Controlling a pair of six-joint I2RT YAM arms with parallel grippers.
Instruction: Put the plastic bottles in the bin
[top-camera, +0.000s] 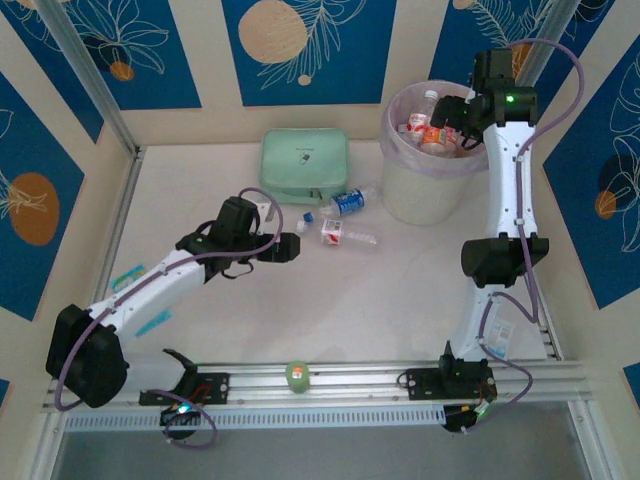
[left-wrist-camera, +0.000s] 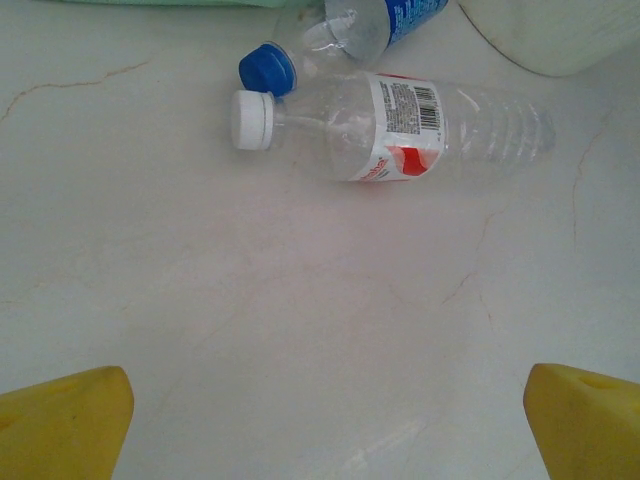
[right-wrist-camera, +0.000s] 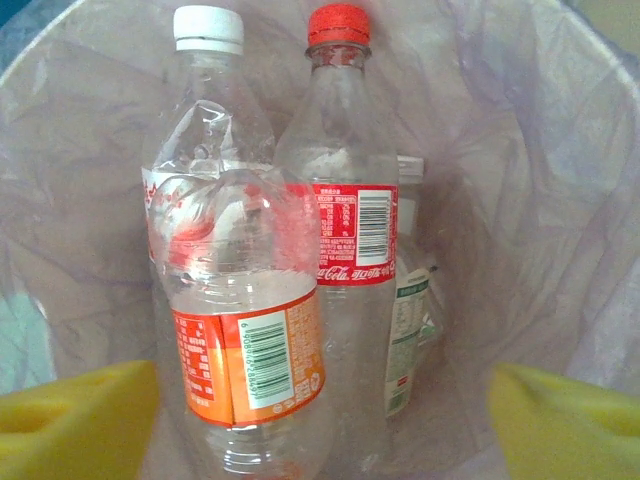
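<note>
Left fingers (left-wrist-camera: 60, 420) wide, red-labelled bottle (left-wrist-camera: 400, 125) lying ahead (untouched); right fingers (right-wrist-camera: 75, 420) wide over bottles (right-wrist-camera: 245, 330) in the bin (right-wrist-camera: 560, 200).

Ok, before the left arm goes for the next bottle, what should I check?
1. Left end effector open: ok.
2. White-capped bottle lying ahead of it, unobstructed: ok.
3. Blue-capped bottle clear of that one: not ok, caps side by side.
4. Right end effector open above the bin: ok.
5. Room left in bin: cannot tell.
</note>
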